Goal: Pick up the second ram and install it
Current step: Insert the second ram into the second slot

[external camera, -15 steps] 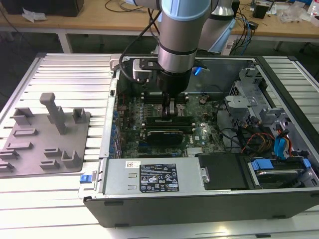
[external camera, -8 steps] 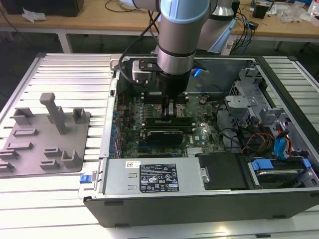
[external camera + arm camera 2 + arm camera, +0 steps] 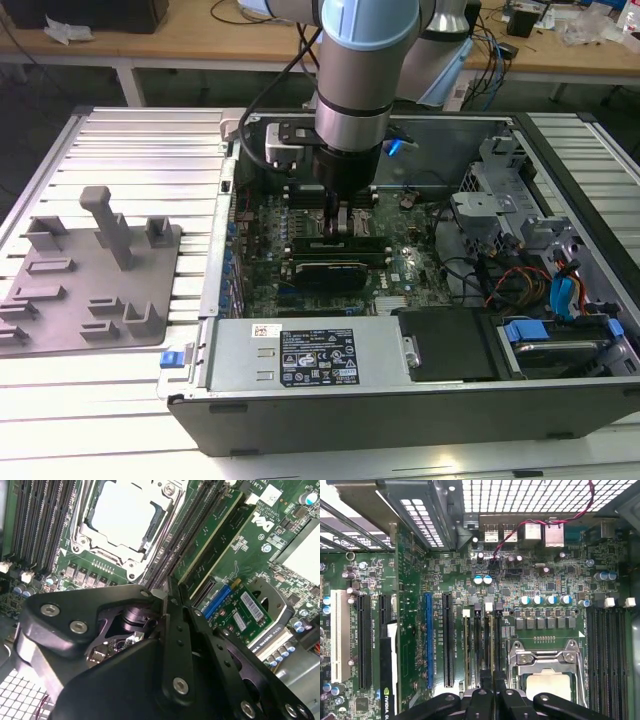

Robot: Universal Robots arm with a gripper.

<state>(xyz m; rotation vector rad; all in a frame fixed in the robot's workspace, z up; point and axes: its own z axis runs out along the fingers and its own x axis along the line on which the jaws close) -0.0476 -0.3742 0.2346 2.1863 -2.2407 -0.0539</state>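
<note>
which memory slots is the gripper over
The memory slots between the blue expansion slot and the processor socket; the other memory slots lie beyond the socket, away from the gripper.

The ribbed metal table carries a grey fixture plate and open computer case.

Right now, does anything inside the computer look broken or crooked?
Nothing stands out. The green motherboard looks whole, the open black computer case lies flat, and the grey plastic fixture plate sits flat beside it, at the exterior view's left.
</note>
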